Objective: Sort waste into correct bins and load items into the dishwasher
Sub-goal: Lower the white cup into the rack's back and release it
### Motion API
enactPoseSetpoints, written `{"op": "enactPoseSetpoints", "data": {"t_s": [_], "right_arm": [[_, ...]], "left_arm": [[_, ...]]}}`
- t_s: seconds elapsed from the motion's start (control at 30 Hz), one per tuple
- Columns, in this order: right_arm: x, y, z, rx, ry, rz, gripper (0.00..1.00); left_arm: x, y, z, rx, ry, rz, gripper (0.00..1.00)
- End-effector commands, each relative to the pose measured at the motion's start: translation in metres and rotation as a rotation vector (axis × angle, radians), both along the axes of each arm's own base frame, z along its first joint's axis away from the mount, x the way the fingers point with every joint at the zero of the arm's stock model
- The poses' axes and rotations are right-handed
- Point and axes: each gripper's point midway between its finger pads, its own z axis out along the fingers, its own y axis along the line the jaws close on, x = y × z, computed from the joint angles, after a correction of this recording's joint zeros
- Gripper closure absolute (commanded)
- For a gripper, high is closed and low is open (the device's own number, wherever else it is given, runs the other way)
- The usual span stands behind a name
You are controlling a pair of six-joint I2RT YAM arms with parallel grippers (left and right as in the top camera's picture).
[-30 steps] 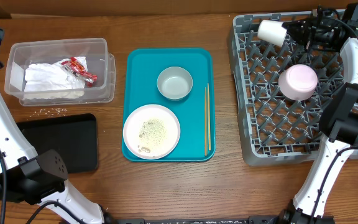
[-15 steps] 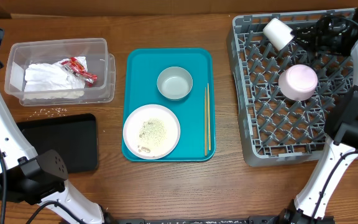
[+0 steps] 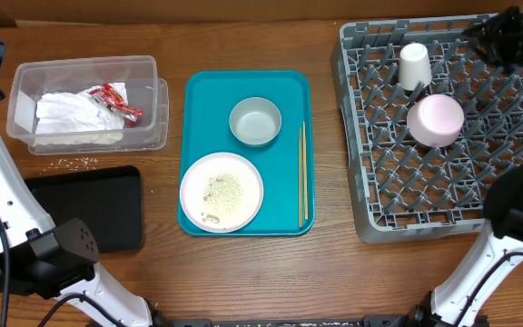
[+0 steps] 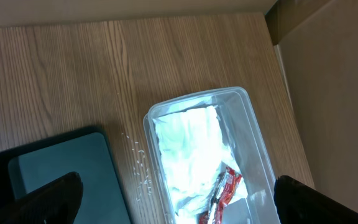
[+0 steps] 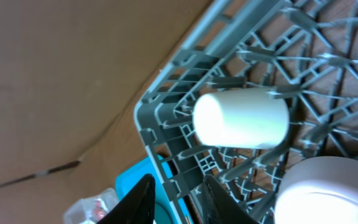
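A small white cup (image 3: 414, 65) stands upended among the pegs at the back of the grey dishwasher rack (image 3: 363, 136), beside an overturned small pink bowl (image 3: 435, 120). My right gripper (image 3: 481, 33) hovers at the rack's back right, apart from the cup (image 5: 241, 121); its jaws (image 5: 178, 200) are open with nothing between them. On the teal tray sit a grey bowl (image 3: 255, 122) and a white plate (image 3: 222, 192) carrying food scraps. The clear tub (image 3: 89, 102) holds napkins (image 4: 188, 155) and a red wrapper (image 4: 225, 190). My left gripper (image 4: 179, 202) hangs wide open above it.
A teal tray (image 3: 200, 91) lies mid-table with chopsticks (image 3: 302, 174) along its right side. The black tray (image 3: 89, 207) lies in front of the tub, with loose rice scraps (image 3: 78, 163) on the wood between them. Cardboard stands behind the table.
My right gripper opened, let go of the cup and drew back to the right. The cup tipped from lying on its side to standing among the pegs. The left arm stayed still.
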Motion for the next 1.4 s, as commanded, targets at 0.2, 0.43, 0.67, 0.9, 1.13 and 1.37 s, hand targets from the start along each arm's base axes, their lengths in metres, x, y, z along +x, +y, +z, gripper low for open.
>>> {"op": "enactPoseSetpoints", "data": {"t_s": [0.2,0.43,0.67,0.9,1.13,1.37], "right_arm": [[0.022,0.050,-0.015,-0.314,0.020,0.033,0.79],[0.035,0.056,-0.048,-0.490,0.099,-0.058,0.96],[0.040,0.044,-0.076,-0.550,0.150,-0.088,0.96],[0.038,0.041,-0.086,-0.567,0.178,-0.087,0.96],[0.037,0.043,-0.088,-0.553,0.180,-0.079,0.96],[0.039,0.050,-0.088,-0.520,0.169,-0.058,0.96]], "left_arm": [[0.002,0.001,-0.003,0.010,0.016,-0.004,0.00],[0.002,0.001,-0.003,0.009,0.015,-0.004,0.00],[0.002,0.001,-0.003,0.010,0.015,-0.004,0.00],[0.002,0.001,-0.003,0.009,0.015,-0.004,0.00],[0.002,0.001,-0.003,0.009,0.015,-0.004,0.00],[0.002,0.001,-0.003,0.009,0.015,-0.004,0.00]]}}
